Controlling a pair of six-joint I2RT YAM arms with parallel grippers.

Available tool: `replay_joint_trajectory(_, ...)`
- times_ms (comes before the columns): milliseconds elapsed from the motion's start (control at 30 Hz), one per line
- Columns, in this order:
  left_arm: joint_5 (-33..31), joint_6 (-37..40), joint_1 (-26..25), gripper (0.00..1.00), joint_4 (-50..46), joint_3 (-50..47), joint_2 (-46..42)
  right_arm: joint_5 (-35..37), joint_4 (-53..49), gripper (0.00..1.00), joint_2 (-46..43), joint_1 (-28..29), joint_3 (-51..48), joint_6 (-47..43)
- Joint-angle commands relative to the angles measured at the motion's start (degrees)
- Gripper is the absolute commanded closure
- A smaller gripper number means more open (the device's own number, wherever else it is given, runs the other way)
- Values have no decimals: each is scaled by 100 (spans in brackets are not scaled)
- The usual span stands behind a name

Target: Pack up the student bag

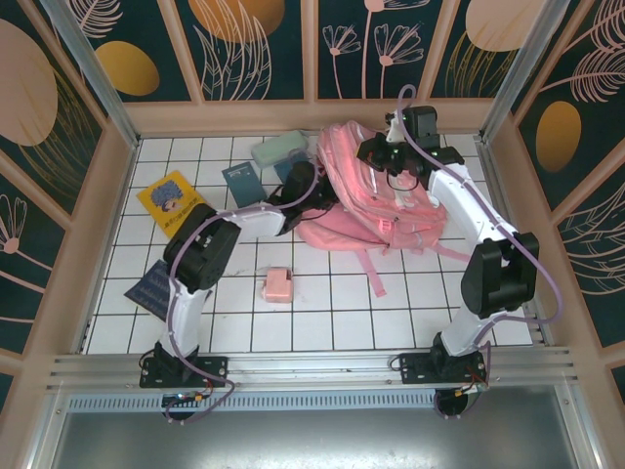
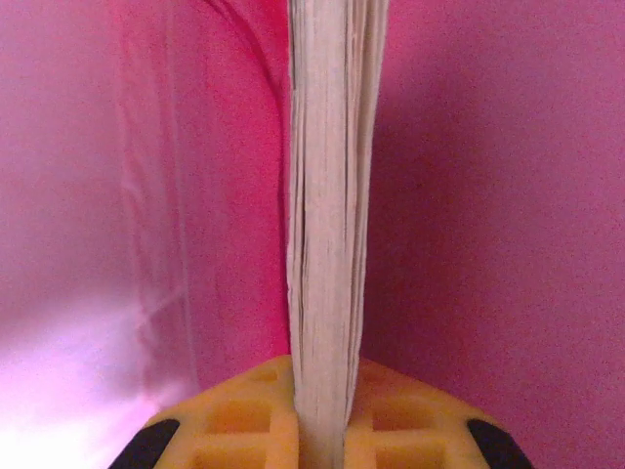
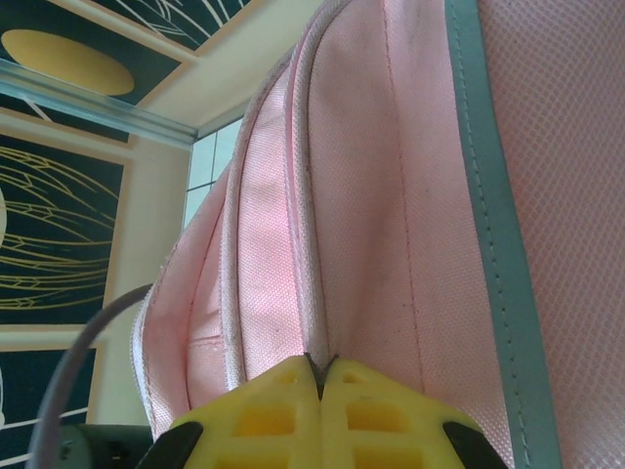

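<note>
**Markings.** The yellow book [image 1: 169, 201] at the left of the tabletop [image 1: 322, 322] carries a blue-grey cover picture. Its print is too small to read. The covers of the dark blue booklet [image 1: 241, 183] and the dark blue book [image 1: 156, 286] are likewise unreadable. The pale strip [image 3: 488, 195] sewn down the bag's pink fabric bears no lettering that can be made out.

**Position of the bag.** The student bag [image 1: 376, 200] lies at the far right-centre of the white tiled tabletop. Its straps trail toward the near edge, and its top is raised under the right arm.

**Right pincer** [image 3: 319, 371]. The yellow fingers are together, nipping a seamed rim of the bag's fabric. The bag's panels rise directly from the fingertips, in contact.

**Left pincer** [image 2: 322, 391]. It is clamped on a thick book [image 2: 327, 195] seen edge-on, with its pages upright between the fingers. Pink fabric surrounds the book on both sides. In the top view, this arm reaches to the bag's left side, with its tip at the opening.

**Other items.**
- A pale green case [image 1: 278, 149] lies just left of the bag's top.
- A small pink box [image 1: 277, 284] sits apart from the bag, nearer the arm bases.
</note>
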Motion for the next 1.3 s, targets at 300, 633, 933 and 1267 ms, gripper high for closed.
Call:
replay_joint_trajectory(300,-244,24,-526,100,-731,2287,1578,-510,1021,100,-461,-9,-140,306)
replay_joint_trajectory(633,-538,835,-490,30,-1397,1617,723,-378,996,100,-610,-238,-473,181)
replay_joint_trajectory(933,-477,979,-176,24,-1397,11,-652,-439,999,100,-655,-509,-867,-19)
replay_joint_trajectory(1267,-958,1898,280,24,-2730,-1112,-2255,-353,1370,100,-788,-569,-1864,-118)
